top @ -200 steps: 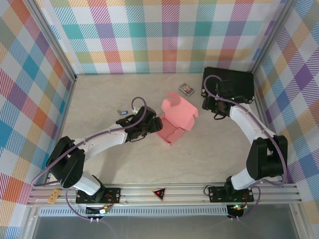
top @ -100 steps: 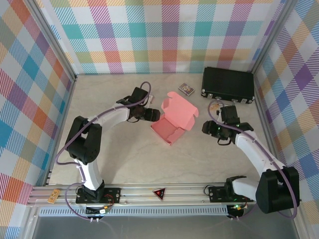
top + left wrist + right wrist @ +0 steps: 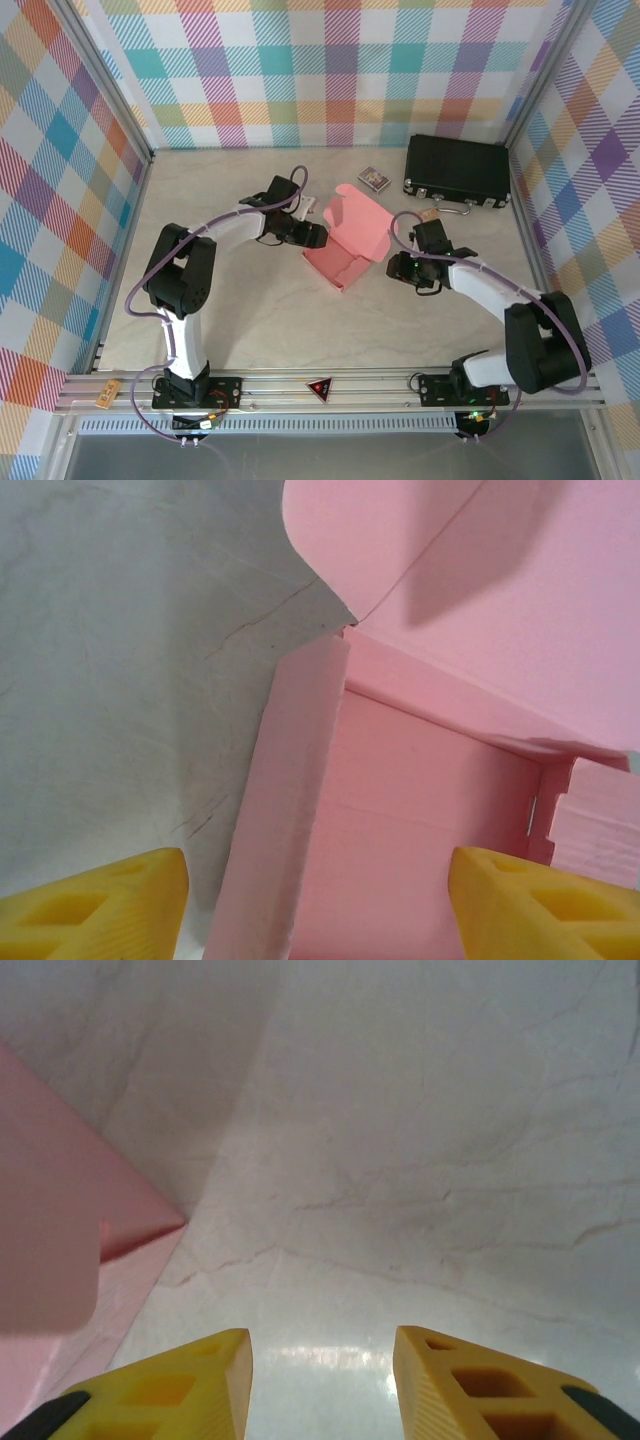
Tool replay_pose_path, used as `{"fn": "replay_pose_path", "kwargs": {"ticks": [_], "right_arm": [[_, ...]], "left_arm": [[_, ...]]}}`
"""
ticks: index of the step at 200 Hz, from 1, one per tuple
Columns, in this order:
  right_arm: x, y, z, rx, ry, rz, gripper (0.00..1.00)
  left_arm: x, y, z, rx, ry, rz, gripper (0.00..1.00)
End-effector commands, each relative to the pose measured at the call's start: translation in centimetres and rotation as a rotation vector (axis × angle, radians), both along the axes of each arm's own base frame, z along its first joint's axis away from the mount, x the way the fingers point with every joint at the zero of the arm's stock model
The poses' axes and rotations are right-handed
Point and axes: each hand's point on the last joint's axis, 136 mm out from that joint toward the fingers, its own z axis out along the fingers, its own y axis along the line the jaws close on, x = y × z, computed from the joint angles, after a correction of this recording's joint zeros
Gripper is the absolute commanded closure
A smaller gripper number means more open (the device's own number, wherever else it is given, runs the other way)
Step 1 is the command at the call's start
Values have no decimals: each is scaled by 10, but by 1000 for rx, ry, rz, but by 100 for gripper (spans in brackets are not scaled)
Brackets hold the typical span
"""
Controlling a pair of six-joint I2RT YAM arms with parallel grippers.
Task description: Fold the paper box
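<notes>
While its lid flap stands raised toward 12 o'clock, the paper box [image 3: 350,245] lies half-formed near the middle of the table [image 3: 250,310]. At its 9 o'clock edge the left gripper [image 3: 318,237] straddles a side wall, jaws spread wide and clear of it; at its 4 o'clock the right gripper [image 3: 397,268] sits just beside the box, jaws parted over bare table. A black case [image 3: 457,170] rests at the box's 2 o'clock and a small card pack [image 3: 373,179] at its 12.

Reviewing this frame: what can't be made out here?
- Top view: whether the left gripper touches the paper box; its fingertips are too small.
- Left wrist view: the box's near end, cut off at the bottom edge.
- Right wrist view: the box's corner, blurred and cut by the left edge.
- Top view: the print on the card pack, too small.
</notes>
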Motion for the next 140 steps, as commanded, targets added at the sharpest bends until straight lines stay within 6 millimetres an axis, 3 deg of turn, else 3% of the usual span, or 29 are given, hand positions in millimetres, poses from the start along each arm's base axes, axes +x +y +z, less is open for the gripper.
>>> {"fn": "replay_pose_path", "kwargs": {"ticks": [1,43,71,106,140], "right_arm": [[29,5,19,-6,-86,-9,58],[51,12,17,-34,-72,30,58],[70,20,17,-53,-82,70,57],[95,33,18,-58,-94,142,57],[113,48,18,-41,-100,195,56]], "left_arm": [[-5,-3,-7,-45,31,20,32],[-15,-3,-8,-86,63,73,41],[-25,9,-10,-35,79,147,46],[-43,20,-2,-44,69,263,46],[-61,14,2,-128,96,316,42]]}}
